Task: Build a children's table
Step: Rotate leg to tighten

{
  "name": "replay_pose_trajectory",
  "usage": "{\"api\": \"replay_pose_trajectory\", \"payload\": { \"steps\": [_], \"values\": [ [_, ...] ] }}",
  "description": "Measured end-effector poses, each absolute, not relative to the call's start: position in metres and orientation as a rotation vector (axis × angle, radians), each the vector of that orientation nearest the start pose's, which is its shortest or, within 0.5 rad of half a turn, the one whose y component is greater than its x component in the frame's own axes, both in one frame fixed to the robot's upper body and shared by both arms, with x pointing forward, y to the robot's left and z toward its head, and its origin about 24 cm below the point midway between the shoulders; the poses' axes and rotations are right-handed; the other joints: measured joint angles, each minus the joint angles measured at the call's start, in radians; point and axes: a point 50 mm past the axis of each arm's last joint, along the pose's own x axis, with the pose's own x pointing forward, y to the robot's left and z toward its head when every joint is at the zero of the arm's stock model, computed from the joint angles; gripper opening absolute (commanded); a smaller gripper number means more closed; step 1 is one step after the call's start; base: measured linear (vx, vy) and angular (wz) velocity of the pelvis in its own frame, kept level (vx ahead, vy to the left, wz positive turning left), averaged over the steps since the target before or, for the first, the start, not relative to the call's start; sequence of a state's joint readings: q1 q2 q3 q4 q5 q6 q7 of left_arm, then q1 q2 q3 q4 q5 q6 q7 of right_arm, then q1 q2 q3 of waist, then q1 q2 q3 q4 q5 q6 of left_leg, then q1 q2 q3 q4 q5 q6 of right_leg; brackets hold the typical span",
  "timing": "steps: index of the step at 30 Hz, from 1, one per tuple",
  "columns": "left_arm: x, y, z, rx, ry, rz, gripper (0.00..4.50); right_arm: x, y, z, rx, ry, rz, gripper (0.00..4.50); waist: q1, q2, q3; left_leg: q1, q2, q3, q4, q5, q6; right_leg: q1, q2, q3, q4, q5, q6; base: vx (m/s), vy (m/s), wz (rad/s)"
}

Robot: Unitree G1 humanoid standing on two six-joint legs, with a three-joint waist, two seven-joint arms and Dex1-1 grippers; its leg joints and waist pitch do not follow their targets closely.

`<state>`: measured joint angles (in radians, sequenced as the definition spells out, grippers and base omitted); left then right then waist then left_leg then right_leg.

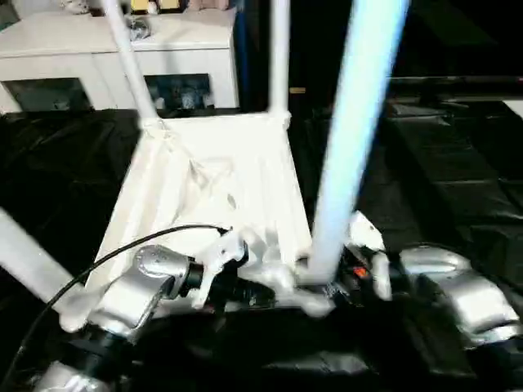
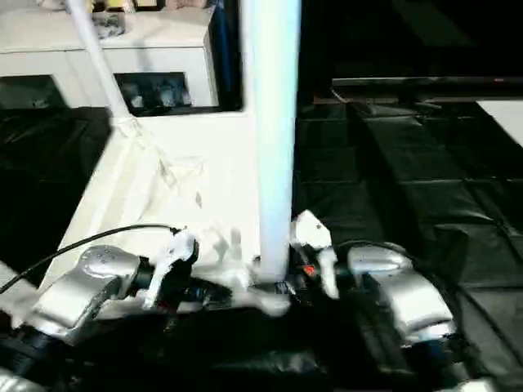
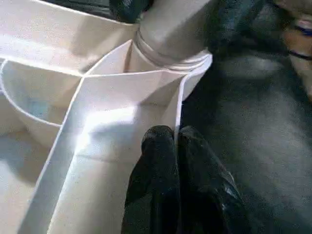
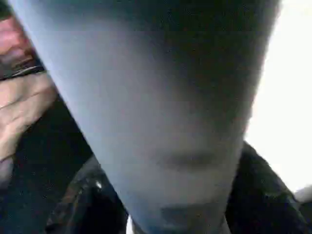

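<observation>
The white tabletop (image 1: 212,188) lies upside down on a black sheet, its ribbed underside facing up. Two legs (image 1: 127,57) (image 1: 279,57) stand in the far corner sockets, and another leg (image 1: 29,261) slants out at the near left. A fourth leg (image 1: 351,139) stands upright in the near right socket (image 3: 170,53). My left gripper (image 3: 176,141) is shut on the tabletop's thin rim just beside that socket. My right gripper (image 1: 347,282) is at the base of the near right leg (image 4: 161,122), with a dark finger (image 4: 83,200) hugging each side.
A white cabinet (image 1: 49,41) with glass doors stands behind at the far left. The black sheet (image 1: 458,163) covers the surface all around the tabletop. Part of a person shows at the edge of my right wrist view.
</observation>
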<state>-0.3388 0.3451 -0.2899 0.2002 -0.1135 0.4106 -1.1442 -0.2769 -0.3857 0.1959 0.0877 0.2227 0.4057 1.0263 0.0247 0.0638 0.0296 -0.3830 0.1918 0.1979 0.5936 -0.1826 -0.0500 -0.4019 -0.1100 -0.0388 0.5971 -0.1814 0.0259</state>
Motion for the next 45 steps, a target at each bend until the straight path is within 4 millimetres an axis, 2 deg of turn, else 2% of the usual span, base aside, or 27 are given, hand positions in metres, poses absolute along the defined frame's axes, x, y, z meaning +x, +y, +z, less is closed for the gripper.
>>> {"api": "replay_pose_trajectory", "payload": {
  "steps": [3, 6, 10, 13, 15, 18, 20, 22, 24, 26, 29, 31, 33, 34, 38, 40, 45],
  "values": [
    [0.273, 0.106, 0.036, 0.136, 0.484, -1.264, 0.0, 0.28, -0.131, 0.052, -0.073, 0.35, 1.029, 2.09, -0.026, -0.001, 0.0, 0.001, 0.0, -0.002, 0.0, 0.0, 0.0, 0.0, 0.0, -0.001, -0.001, 0.0, 0.001, 0.0, 0.0, 0.0],
    [0.279, 0.098, 0.035, 0.136, 0.464, -1.168, 0.0, 0.292, -0.123, 0.049, -0.039, 0.33, 0.863, 2.06, -0.046, -0.004, -0.001, 0.0, 0.0, -0.005, -0.001, 0.0, 0.0, 0.0, 0.001, -0.002, -0.001, 0.0, 0.001, 0.0, 0.0, 0.0],
    [0.285, 0.087, 0.033, 0.13, 0.445, -1.066, 0.0, 0.303, -0.115, 0.047, -0.016, 0.321, 0.69, 2.04, -0.058, -0.006, -0.003, 0.001, -0.001, -0.006, -0.001, 0.0, 0.0, 0.0, 0.001, -0.003, -0.003, 0.0, 0.001, 0.0, 0.0, 0.0],
    [0.285, 0.083, 0.033, 0.117, 0.445, -1.046, 0.0, 0.305, -0.113, 0.046, -0.017, 0.322, 0.645, 2.04, -0.064, -0.006, -0.004, 0.002, -0.002, -0.009, -0.001, 0.0, 0.0, 0.0, 0.001, -0.003, -0.006, -0.001, 0.001, 0.0, 0.0, 0.0],
    [0.285, 0.083, 0.033, 0.116, 0.445, -1.047, 0.0, 0.305, -0.112, 0.047, -0.018, 0.313, 0.646, 2.58, -0.066, -0.006, -0.005, 0.004, -0.003, -0.009, -0.001, 0.0, 0.0, 0.0, 0.001, -0.003, -0.006, -0.001, 0.001, 0.0, 0.0, 0.0],
    [0.284, 0.084, 0.034, 0.117, 0.444, -1.063, 0.0, 0.303, -0.112, 0.047, 0.015, 0.311, 0.68, 2.77, -0.068, -0.005, -0.004, 0.003, -0.003, -0.009, -0.001, 0.0, 0.0, -0.001, 0.001, -0.003, -0.006, 0.0, 0.001, 0.0, 0.0, 0.0],
    [0.282, 0.087, 0.034, 0.116, 0.445, -1.08, 0.0, 0.301, -0.113, 0.048, 0.024, 0.312, 0.713, 3.09, -0.069, -0.005, -0.004, 0.002, -0.003, -0.01, -0.001, 0.0, -0.001, -0.001, 0.001, -0.003, -0.006, 0.0, 0.001, 0.0, 0.0, 0.0],
    [0.281, 0.087, 0.036, 0.113, 0.442, -1.103, 0.0, 0.3, -0.117, 0.049, 0.026, 0.316, 0.748, 3.09, -0.066, -0.005, -0.005, 0.0, -0.003, -0.011, -0.002, 0.0, -0.001, -0.001, 0.001, -0.003, -0.005, 0.0, 0.0, 0.0, 0.0, 0.0],
    [0.28, 0.088, 0.037, 0.113, 0.443, -1.131, 0.0, 0.297, -0.12, 0.05, 0.024, 0.319, 0.799, 3.39, -0.063, -0.005, -0.004, -0.001, -0.002, -0.011, -0.002, 0.0, -0.001, -0.002, 0.002, -0.004, -0.004, 0.003, -0.004, 0.0, 0.0, 0.0],
    [0.276, 0.091, 0.037, 0.105, 0.448, -1.178, 0.0, 0.291, -0.126, 0.052, 0.002, 0.327, 0.887, 3.39, -0.055, -0.005, -0.004, -0.001, -0.002, -0.011, -0.002, 0.0, -0.001, -0.002, 0.002, -0.004, -0.004, 0.003, -0.005, 0.0, 0.0, 0.0],
    [0.269, 0.099, 0.039, 0.105, 0.469, -1.288, 0.0, 0.278, -0.139, 0.059, -0.055, 0.36, 1.086, 3.39, -0.031, -0.004, -0.003, -0.003, -0.002, -0.01, -0.003, -0.001, 0.0, -0.002, 0.002, -0.004, -0.004, 0.0, -0.002, 0.035, 0.0, 0.01],
    [0.266, 0.106, 0.041, 0.115, 0.486, -1.356, 0.0, 0.269, -0.144, 0.062, -0.088, 0.385, 1.207, 3.39, -0.008, -0.003, -0.003, -0.003, -0.001, -0.01, -0.004, -0.001, 0.001, -0.003, 0.002, -0.005, -0.004, -0.002, -0.003, 0.0, 0.0, 0.0],
    [0.263, 0.108, 0.041, 0.118, 0.494, -1.4, 0.0, 0.264, -0.147, 0.063, -0.089, 0.401, 1.271, 3.39, 0.011, -0.003, -0.003, -0.003, 0.0, -0.007, -0.003, -0.001, 0.002, -0.003, 0.001, -0.004, -0.003, -0.002, -0.003, 0.0, 0.0, 0.0],
    [0.263, 0.11, 0.041, 0.121, 0.499, -1.414, 0.0, 0.262, -0.147, 0.063, -0.086, 0.406, 1.295, 3.39, 0.015, -0.003, -0.002, -0.003, 0.0, -0.005, -0.003, -0.001, 0.001, -0.002, 0.001, -0.004, -0.003, -0.002, -0.003, 0.0, 0.0, 0.0],
    [0.26, 0.112, 0.041, 0.117, 0.513, -1.463, 0.0, 0.258, -0.148, 0.064, -0.089, 0.431, 1.366, 3.39, 0.02, -0.002, -0.002, -0.002, 0.0, 0.002, -0.002, -0.001, 0.001, 0.0, -0.001, 0.001, -0.002, -0.002, -0.004, 0.0, 0.0, 0.0],
    [0.258, 0.114, 0.041, 0.117, 0.525, -1.487, 0.0, 0.255, -0.149, 0.065, -0.089, 0.448, 1.398, 3.06, 0.02, -0.003, -0.001, -0.002, 0.0, 0.002, -0.002, -0.001, 0.001, 0.001, -0.001, 0.002, -0.002, -0.001, -0.004, 0.0, 0.0, 0.0],
    [0.254, 0.116, 0.041, 0.109, 0.547, -1.551, 0.0, 0.25, -0.148, 0.065, -0.079, 0.481, 1.47, 2.58, 0.023, -0.003, -0.001, -0.002, 0.0, 0.002, -0.002, -0.001, 0.001, 0.002, -0.001, 0.002, -0.001, -0.001, -0.004, 0.0, 0.0, 0.0]
  ]
}}
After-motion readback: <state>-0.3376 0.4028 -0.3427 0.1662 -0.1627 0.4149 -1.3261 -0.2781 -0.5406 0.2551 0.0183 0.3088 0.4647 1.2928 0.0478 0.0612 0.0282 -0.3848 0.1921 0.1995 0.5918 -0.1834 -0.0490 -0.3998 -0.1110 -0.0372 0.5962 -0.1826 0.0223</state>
